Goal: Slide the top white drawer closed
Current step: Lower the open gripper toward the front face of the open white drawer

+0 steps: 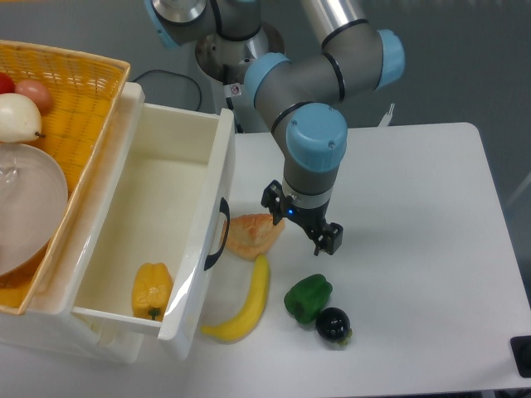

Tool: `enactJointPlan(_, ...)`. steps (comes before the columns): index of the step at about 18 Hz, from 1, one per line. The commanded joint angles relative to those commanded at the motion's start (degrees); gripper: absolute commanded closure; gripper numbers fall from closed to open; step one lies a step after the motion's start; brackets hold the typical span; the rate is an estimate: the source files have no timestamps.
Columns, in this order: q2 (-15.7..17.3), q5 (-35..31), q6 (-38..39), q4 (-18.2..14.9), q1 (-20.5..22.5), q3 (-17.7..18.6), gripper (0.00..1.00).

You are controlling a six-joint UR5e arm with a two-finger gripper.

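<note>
The top white drawer (149,207) stands pulled far out of its cabinet at the left. Its front panel (199,274) faces right and carries a black curved handle (221,235). Inside the drawer lies a yellow pepper (152,289). My gripper (301,221) hangs a short way right of the panel, apart from it, well above the table beside a piece of bread (253,233). Its two black fingers (330,240) stand spread and hold nothing.
A banana (249,302), a green pepper (308,297) and a dark round fruit (334,324) lie on the white table (415,249) in front of the gripper. A yellow wicker basket (75,108) with fruit and a glass bowl sits on the cabinet top.
</note>
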State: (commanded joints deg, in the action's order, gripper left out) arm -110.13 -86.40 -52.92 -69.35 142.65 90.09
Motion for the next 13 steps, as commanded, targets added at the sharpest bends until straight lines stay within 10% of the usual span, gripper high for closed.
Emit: enactJointPlan(13, -1.6, 4.9, 20.0, 0.2, -0.3, -1.8, 0.00)
